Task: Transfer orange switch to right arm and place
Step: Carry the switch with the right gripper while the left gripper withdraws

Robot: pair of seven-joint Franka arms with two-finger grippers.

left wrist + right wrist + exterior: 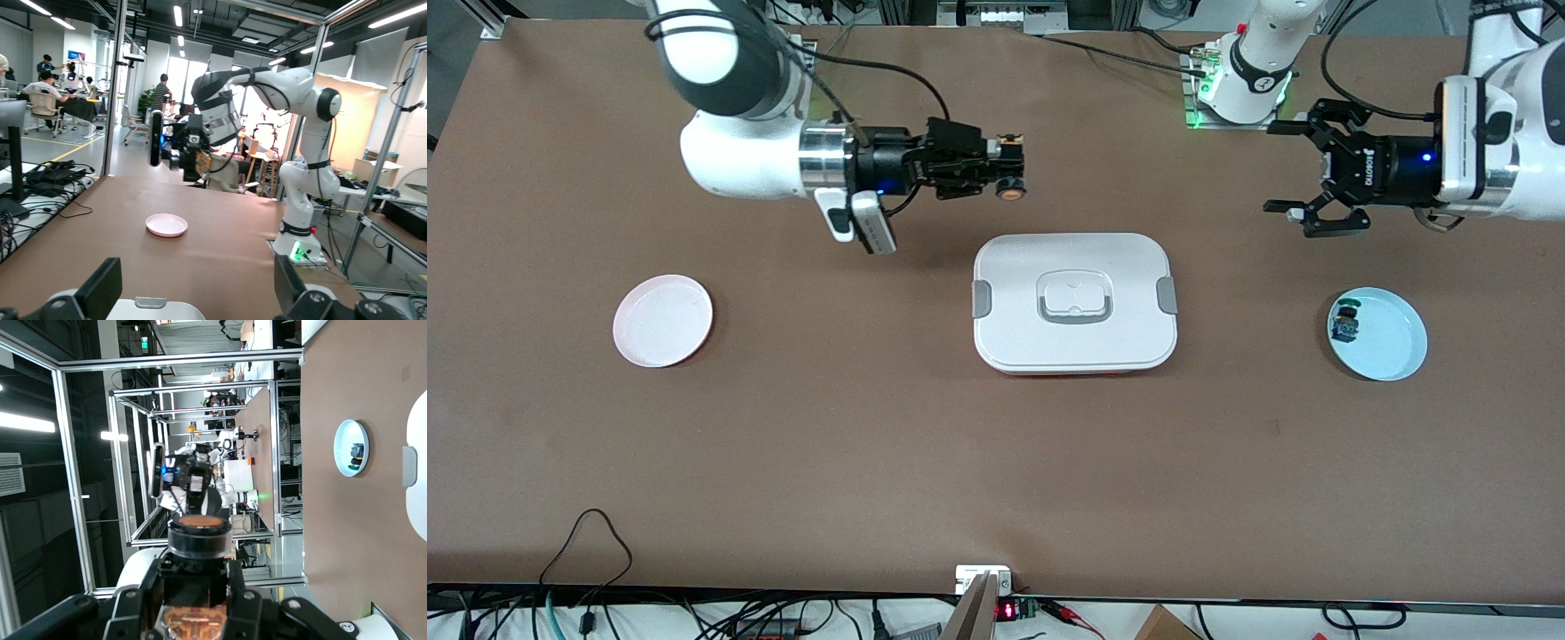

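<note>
The orange switch (pixel 1010 174), black-bodied with a round orange cap, hangs in the air with my right gripper (pixel 1005 165) shut on it, over bare brown table beside the white lidded box (pixel 1074 302). In the right wrist view the switch (pixel 198 537) sits between the black fingers (pixel 248 603) of the right gripper (pixel 198 590), cap pointing away from the wrist. My left gripper (pixel 1303 182) hovers open and empty over the table at the left arm's end. The left wrist view shows its own gripper (pixel 197 293) with jaws wide apart and, farther off, the right gripper (pixel 192 157) carrying the switch (pixel 202 162).
A light blue plate (pixel 1392 342) at the left arm's end holds a black-bodied, green-capped switch (pixel 1345 324). A pink plate (pixel 663 320) lies bare at the right arm's end. The white box stands mid-table between the plates. Cables run along the table's edge nearest the front camera.
</note>
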